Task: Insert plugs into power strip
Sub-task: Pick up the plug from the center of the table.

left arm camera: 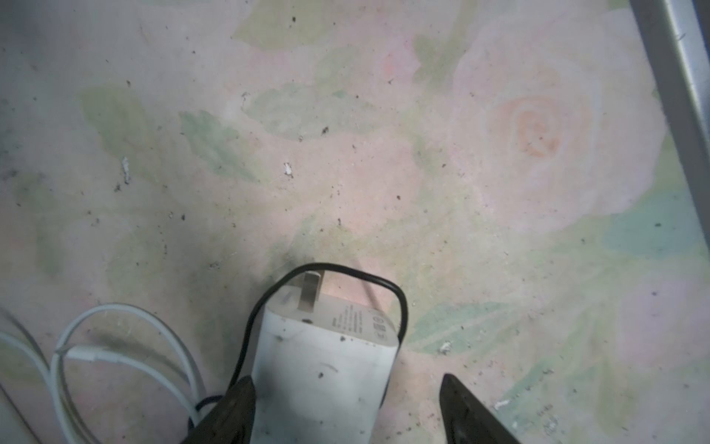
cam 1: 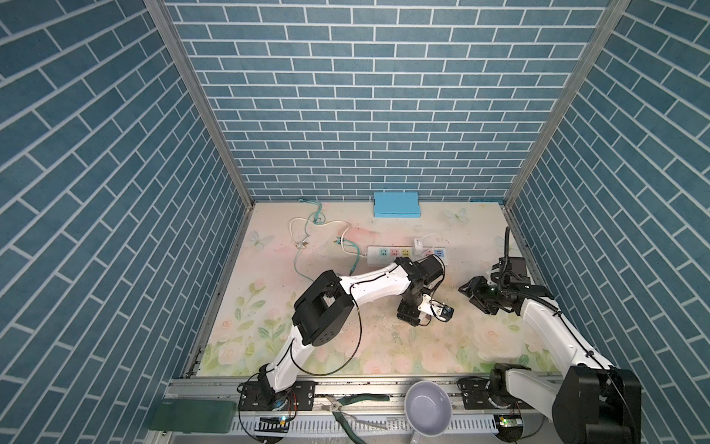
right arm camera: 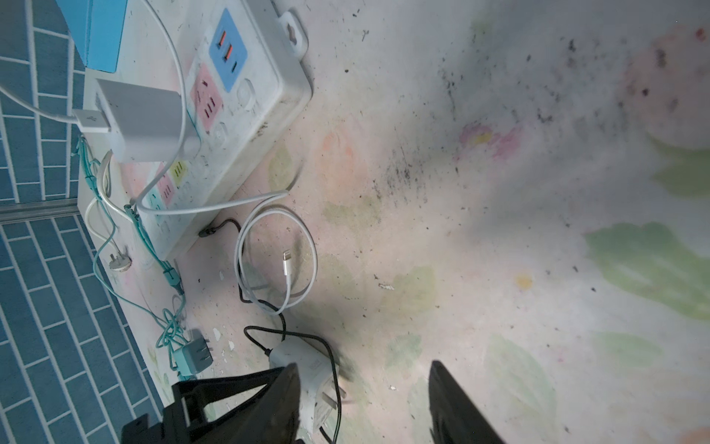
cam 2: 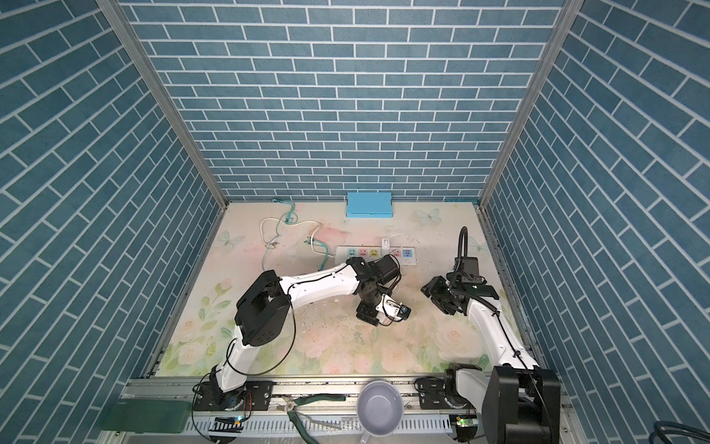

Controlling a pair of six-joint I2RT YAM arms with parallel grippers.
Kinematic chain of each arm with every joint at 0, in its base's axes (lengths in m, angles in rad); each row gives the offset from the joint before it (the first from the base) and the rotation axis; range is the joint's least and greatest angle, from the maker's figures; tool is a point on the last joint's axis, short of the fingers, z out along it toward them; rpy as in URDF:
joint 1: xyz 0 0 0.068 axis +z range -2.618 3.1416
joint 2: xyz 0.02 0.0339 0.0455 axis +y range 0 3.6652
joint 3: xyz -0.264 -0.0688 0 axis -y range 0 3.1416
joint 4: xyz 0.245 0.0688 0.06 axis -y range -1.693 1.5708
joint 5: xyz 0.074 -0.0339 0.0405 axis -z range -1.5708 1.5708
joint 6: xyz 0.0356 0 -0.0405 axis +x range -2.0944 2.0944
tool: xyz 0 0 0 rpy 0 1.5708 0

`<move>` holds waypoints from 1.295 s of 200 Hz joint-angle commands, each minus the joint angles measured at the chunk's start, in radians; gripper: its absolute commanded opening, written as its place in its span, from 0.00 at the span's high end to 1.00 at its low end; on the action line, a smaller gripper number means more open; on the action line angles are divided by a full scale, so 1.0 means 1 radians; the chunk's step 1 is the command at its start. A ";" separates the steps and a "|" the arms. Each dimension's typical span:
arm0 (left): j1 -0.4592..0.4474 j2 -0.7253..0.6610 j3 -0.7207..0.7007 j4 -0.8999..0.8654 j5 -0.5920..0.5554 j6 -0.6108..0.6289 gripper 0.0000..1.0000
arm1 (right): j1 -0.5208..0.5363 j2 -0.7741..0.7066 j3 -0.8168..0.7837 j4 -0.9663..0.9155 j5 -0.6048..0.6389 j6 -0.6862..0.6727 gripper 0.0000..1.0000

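In the left wrist view a white plug [left arm camera: 326, 369] lies on the floral mat with its prongs pointing away and a black cable looped round them. My left gripper [left arm camera: 345, 378] is open around it: one finger touches its side, the other stands clear with a gap. The same plug [right arm camera: 307, 369] shows in the right wrist view, partly behind a finger of my open, empty right gripper [right arm camera: 364, 364]. The power strip [cam 1: 407, 255] lies beyond the left arm, with another white plug [right arm camera: 142, 119] seated in it. A teal plug [right arm camera: 192, 357] lies loose under the left arm.
A light-blue box [cam 1: 395, 203] rests against the back wall. White and teal cables [cam 1: 307, 226] tangle at the back left, and a white charging cable [right arm camera: 286, 265] coils beside the strip. A purple bowl [cam 1: 427, 407] and pliers [cam 1: 345, 407] sit on the front rail.
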 commanded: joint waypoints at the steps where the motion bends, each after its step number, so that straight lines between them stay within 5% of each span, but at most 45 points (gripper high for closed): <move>1: 0.007 0.047 0.024 0.028 -0.024 0.040 0.23 | -0.008 -0.003 -0.006 0.010 -0.023 -0.020 0.46; 97: 0.008 0.184 0.181 -0.067 -0.051 0.070 0.26 | -0.025 0.001 -0.027 0.040 -0.040 -0.022 0.46; 142: 0.007 0.201 0.262 -0.168 -0.048 0.010 0.44 | -0.029 0.014 -0.040 0.052 -0.053 -0.032 0.46; 191: 0.020 0.210 0.440 -0.217 -0.014 -0.295 0.47 | -0.028 0.067 0.020 -0.016 -0.101 -0.119 0.46; 234: 0.077 0.384 0.929 -0.493 0.020 -0.712 0.52 | -0.027 0.025 0.060 -0.035 -0.094 -0.157 0.46; 259: 0.107 0.386 0.985 -0.540 0.055 -0.863 0.52 | -0.025 -0.046 0.066 -0.055 -0.043 -0.188 0.46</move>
